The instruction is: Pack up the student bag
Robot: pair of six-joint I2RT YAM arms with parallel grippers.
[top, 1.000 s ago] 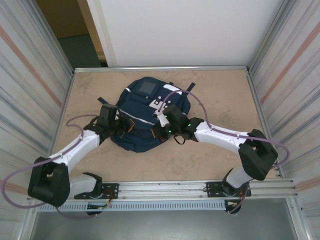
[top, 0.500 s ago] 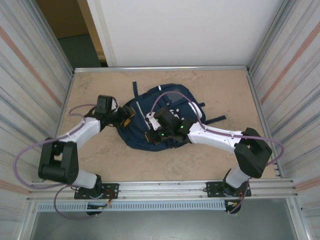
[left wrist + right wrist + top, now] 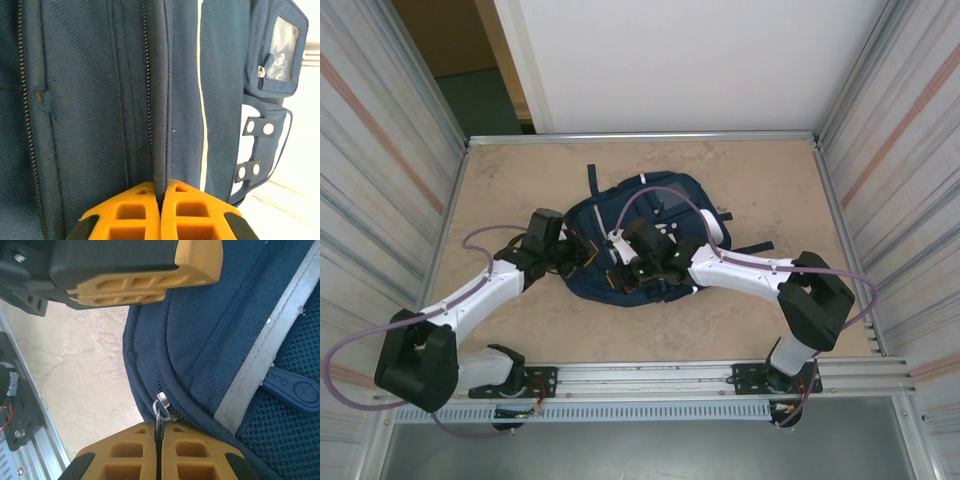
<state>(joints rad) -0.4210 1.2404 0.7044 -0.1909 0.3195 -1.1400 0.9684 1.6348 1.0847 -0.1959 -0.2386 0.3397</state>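
From above, the bag lies mid-table, with both arms bent inward over its near edge. The left wrist camera shows the left gripper pinched narrow on a raised seam. The right wrist camera shows the right gripper clamping the zipper ring, with the left gripper's fingers close above it.

Bright diffuse light, faint shadows — left wrist view overexposed at right

Both arms white with blocky black joints and looping lilac cables; orange ribbed fingers at bottom centre
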